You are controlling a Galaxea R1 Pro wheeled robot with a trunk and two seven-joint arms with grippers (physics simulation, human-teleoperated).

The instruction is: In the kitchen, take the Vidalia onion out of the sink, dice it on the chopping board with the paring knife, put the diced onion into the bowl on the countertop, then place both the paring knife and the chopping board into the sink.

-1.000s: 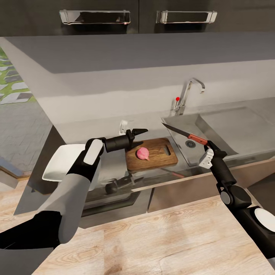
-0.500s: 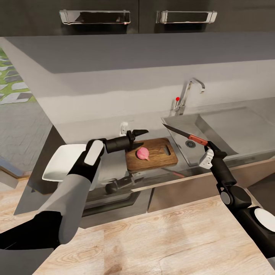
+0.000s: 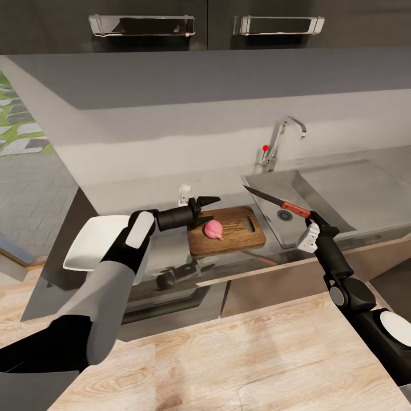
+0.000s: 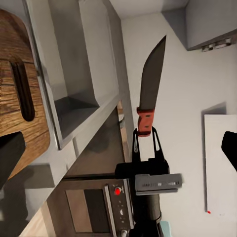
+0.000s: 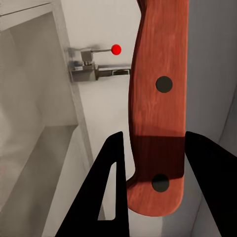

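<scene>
Right wrist view shows my right gripper (image 5: 153, 163) with its fingers (image 5: 111, 197) pinched on the butt end of the paring knife (image 5: 158, 98), gripping only the last stretch of its red handle. That short hold is my main worry: I judge the blade could pivot or slip out once it presses down. In the head view the knife points left and far, raised above the sink (image 3: 319, 194), well apart from the Vidalia onion (image 3: 213, 229), which rests whole on the chopping board (image 3: 240, 235). My left gripper (image 3: 206, 210) hangs with fingers spread wide and empty, just beside the onion's left. If I cut with it there, the blade could strike it; the round bulb could also roll off the board onto the surface (image 3: 142, 194). The bowl (image 3: 91, 242) waits far left.
</scene>
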